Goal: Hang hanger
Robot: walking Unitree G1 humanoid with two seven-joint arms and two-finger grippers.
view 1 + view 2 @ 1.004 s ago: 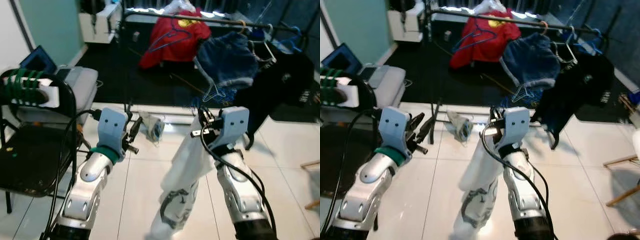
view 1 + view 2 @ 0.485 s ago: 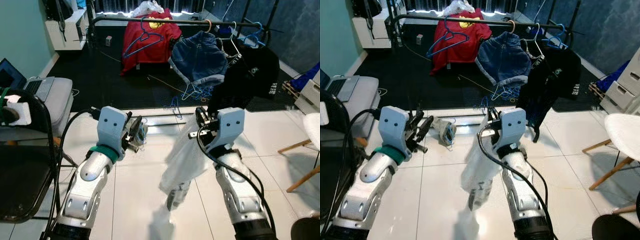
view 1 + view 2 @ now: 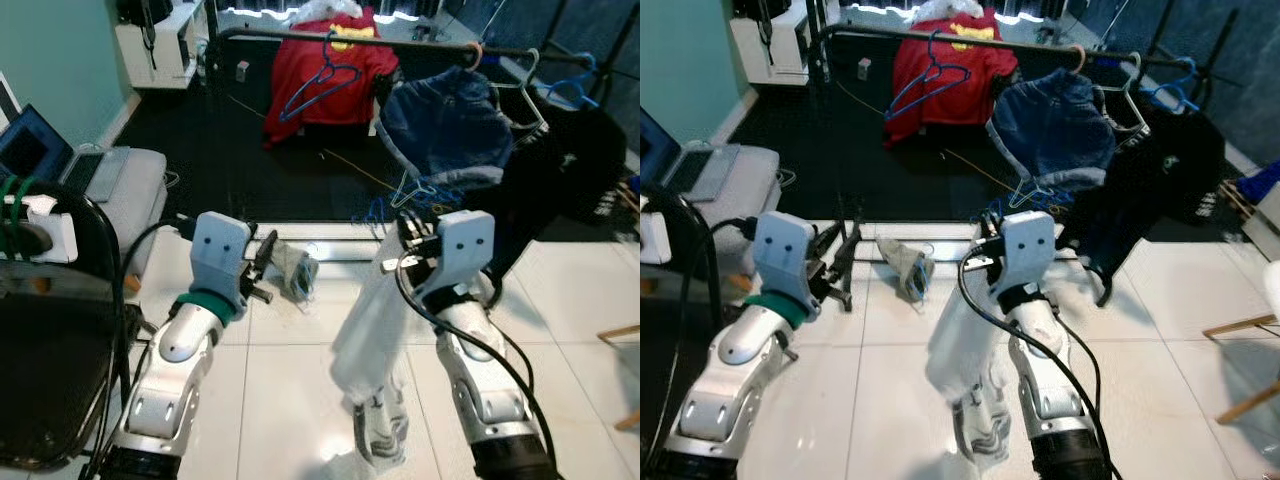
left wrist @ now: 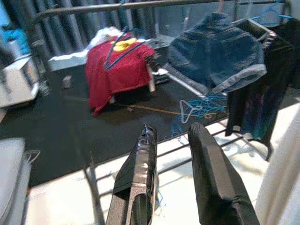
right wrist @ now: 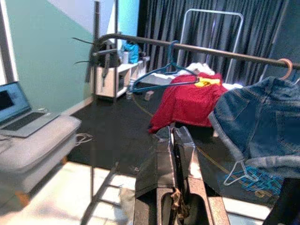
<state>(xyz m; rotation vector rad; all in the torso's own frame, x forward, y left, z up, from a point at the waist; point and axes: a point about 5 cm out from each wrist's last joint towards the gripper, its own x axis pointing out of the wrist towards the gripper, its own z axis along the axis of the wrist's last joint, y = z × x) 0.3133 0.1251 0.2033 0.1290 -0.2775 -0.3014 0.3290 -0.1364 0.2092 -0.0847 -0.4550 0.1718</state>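
Ahead of both end effectors we see the clothes rail [image 3: 400,42] with two garments: denim shorts [image 3: 445,125] and a black top [image 3: 560,165]. Our right end effector [image 5: 176,140], raised at mid-height, is clenched on a white garment [image 3: 375,320] drooping to the floor — its hanger we cannot make out. Our left end effector [image 4: 171,140], level beside it, is released, fingers parted.

The left gripper [image 4: 171,136], fingers apart, faces a clothes rail [image 4: 140,5] bearing denim shorts [image 4: 215,51].
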